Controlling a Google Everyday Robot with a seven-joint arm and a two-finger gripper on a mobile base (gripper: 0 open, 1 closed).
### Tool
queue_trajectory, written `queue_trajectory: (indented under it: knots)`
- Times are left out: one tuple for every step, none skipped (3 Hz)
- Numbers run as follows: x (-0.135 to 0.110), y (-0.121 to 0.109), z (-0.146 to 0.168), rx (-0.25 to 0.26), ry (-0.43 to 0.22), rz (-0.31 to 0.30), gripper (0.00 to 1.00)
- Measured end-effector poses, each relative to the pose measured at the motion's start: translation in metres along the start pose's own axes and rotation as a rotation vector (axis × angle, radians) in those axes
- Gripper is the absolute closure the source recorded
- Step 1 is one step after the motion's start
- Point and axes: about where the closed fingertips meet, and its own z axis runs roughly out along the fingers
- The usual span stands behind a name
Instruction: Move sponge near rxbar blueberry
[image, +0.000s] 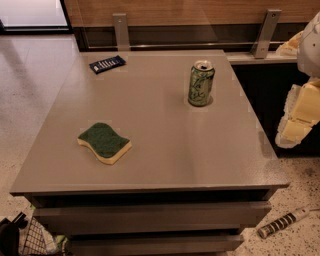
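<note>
The sponge (104, 142) has a dark green top over pale yellow foam and lies flat on the front left part of the grey table (165, 150). The rxbar blueberry (107, 64), a dark navy bar with white lettering, lies at the table's far left corner, well apart from the sponge. My gripper (298, 120), white and pale yellow, hangs off the table's right edge at the frame's right border, far from both and holding nothing that I can see.
A green drink can (201, 83) stands upright on the far right part of the table. A wooden wall with metal brackets (266, 32) runs behind the table. A striped cylindrical object (282, 222) lies on the floor at front right. A wire basket (32, 240) sits at bottom left.
</note>
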Motion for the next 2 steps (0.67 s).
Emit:
queue_trajectory:
  knots:
    - [0.0,0.0,0.0,0.0,0.0,0.0,0.0]
    - [-0.014,-0.002,0.008,-0.01,-0.091,0.001,0.0]
